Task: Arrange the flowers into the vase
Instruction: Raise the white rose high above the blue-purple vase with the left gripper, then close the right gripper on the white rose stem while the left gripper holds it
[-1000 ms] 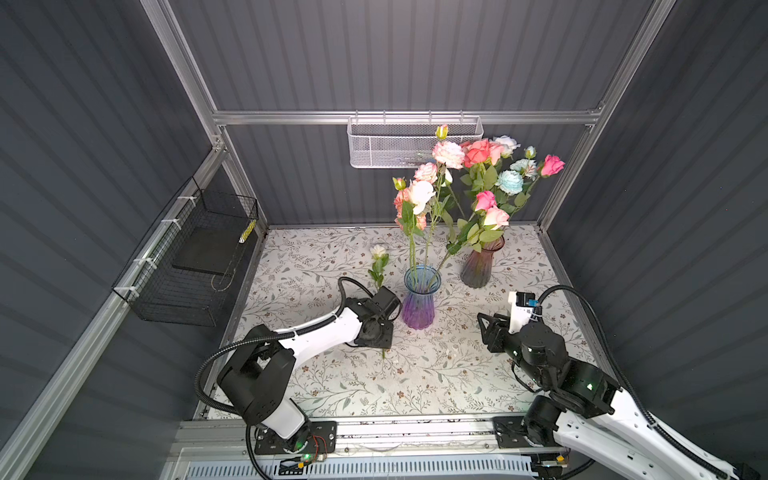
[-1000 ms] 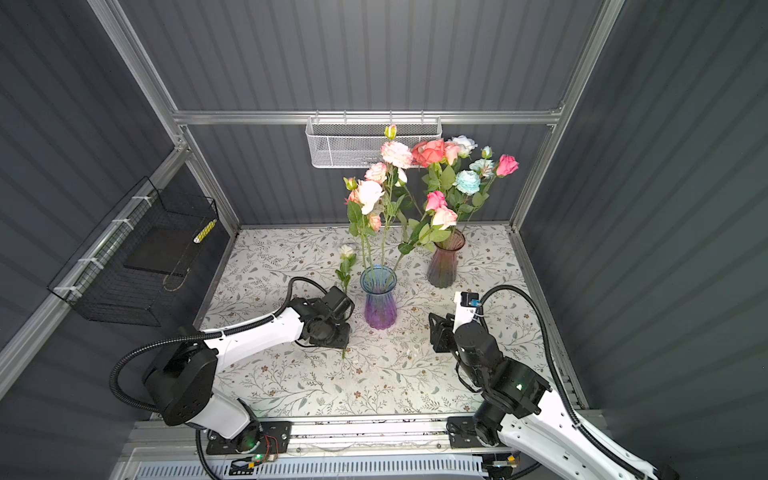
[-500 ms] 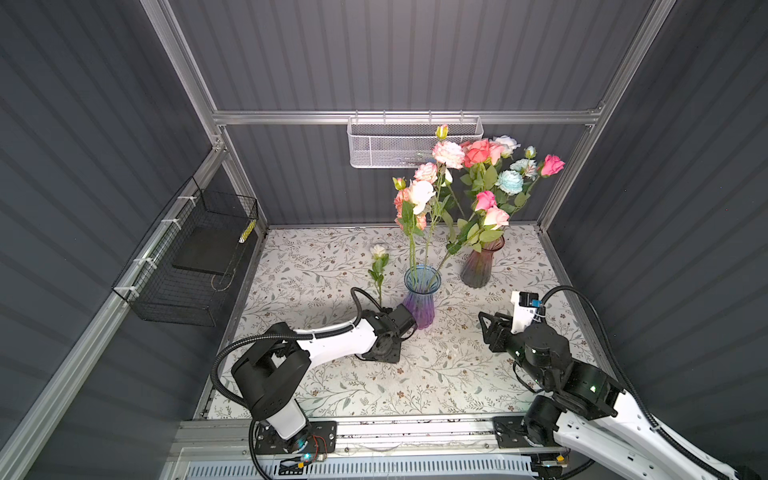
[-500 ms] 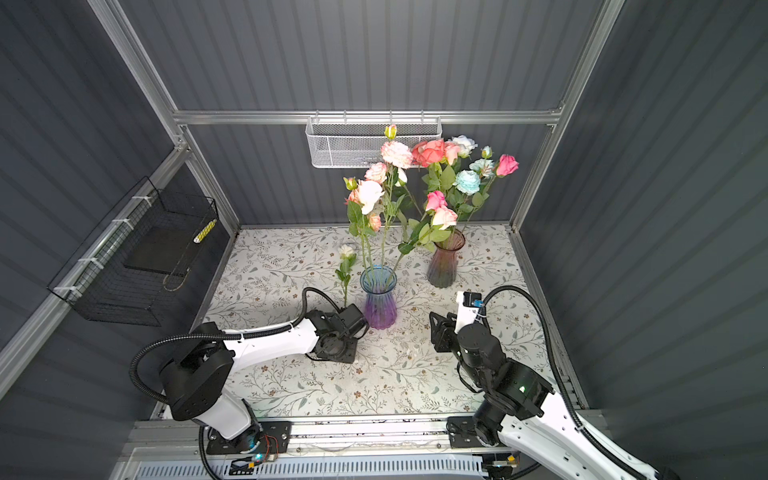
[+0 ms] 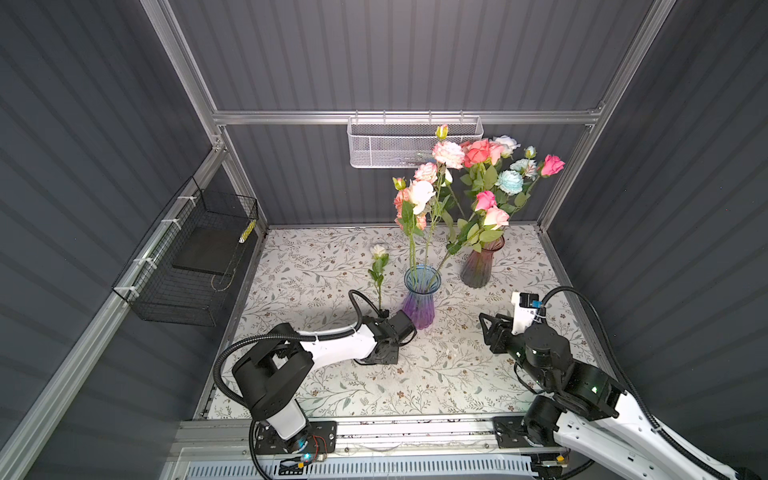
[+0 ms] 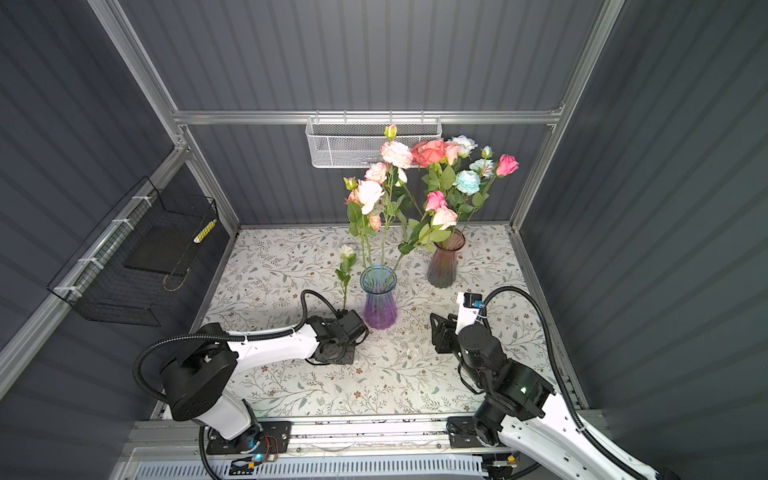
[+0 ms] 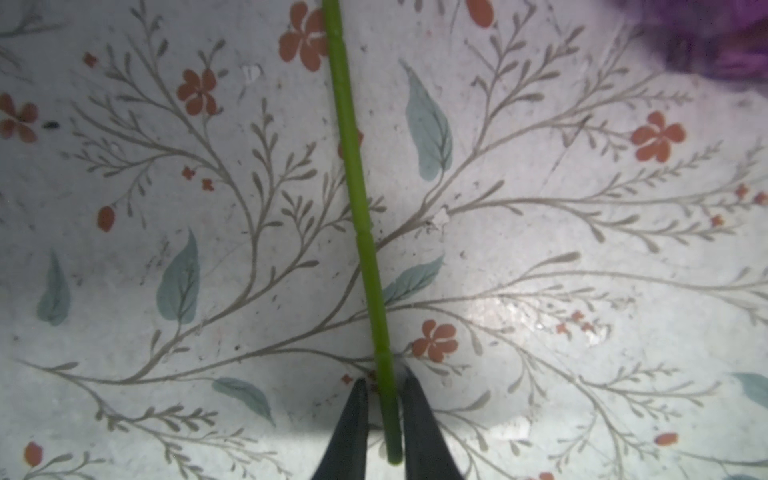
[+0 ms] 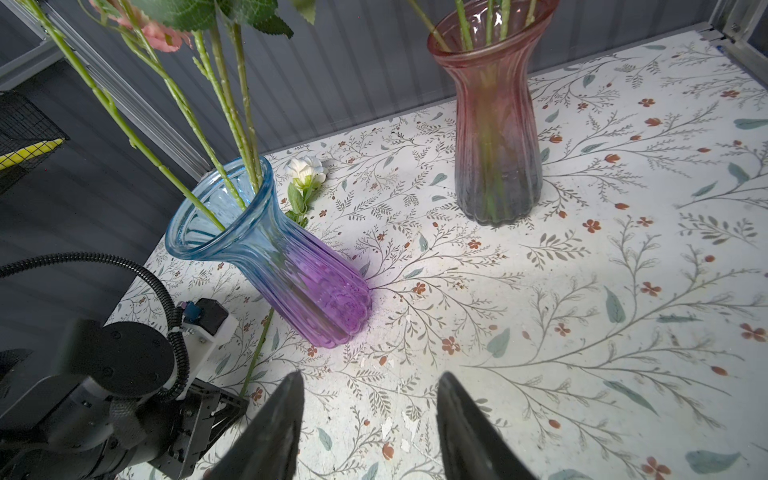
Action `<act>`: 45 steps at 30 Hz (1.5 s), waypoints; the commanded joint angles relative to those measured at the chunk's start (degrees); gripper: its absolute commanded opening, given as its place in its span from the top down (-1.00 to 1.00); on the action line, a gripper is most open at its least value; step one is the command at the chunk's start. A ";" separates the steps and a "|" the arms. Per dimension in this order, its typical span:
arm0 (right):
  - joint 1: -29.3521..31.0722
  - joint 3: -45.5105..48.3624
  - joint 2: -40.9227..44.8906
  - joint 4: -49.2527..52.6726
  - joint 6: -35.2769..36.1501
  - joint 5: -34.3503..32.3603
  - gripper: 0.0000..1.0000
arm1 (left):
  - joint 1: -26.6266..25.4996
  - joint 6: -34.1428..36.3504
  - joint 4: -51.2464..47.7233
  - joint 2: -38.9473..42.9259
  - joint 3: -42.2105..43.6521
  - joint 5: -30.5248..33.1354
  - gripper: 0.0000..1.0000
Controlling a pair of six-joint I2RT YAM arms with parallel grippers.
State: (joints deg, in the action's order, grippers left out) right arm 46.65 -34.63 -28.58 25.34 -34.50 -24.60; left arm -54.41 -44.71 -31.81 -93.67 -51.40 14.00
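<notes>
table (image 5: 457,374): carrying a pale cloth with a leaf-and-blossom print, seen in both top views
blue vase (image 5: 420,297): standing upright mid-table
pink vase (image 5: 478,264): standing upright behind and to its right, apart
white flower (image 5: 378,266): lying flat just left of blue vase

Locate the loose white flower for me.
In both top views the white flower lies on the table just left of the blue-purple vase, bloom toward the back wall, stem end between the tips of the left pincer.
</notes>
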 commanded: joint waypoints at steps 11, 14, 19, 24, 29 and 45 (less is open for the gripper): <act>-0.16 -2.90 -0.02 0.69 0.59 0.19 -0.08 | -0.08 -1.45 -1.28 2.28 3.71 3.84 1.00; -0.14 -3.49 -1.13 0.02 0.92 1.03 -0.08 | -0.09 -2.97 -3.27 7.00 4.65 6.62 1.00; -0.14 -5.77 -3.64 -1.58 2.57 3.57 -0.08 | -0.12 -6.58 -6.24 19.53 7.12 12.40 1.00; -0.16 -9.52 -6.98 -2.76 5.18 6.44 -0.08 | -0.08 -5.49 -2.07 37.47 12.39 18.97 1.00; -0.07 -13.04 -10.78 -5.51 6.97 9.35 -0.08 | -0.08 8.71 8.30 53.16 15.61 22.67 1.00; 0.28 -29.23 -22.07 -8.45 15.39 19.98 -0.13 | -0.08 40.53 29.18 51.34 4.04 5.56 1.00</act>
State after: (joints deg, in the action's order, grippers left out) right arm 46.68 -60.82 -49.80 18.39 -22.28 -7.42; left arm -54.43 -10.63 -7.90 -40.27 -43.51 26.06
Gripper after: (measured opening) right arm 0.561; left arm 0.077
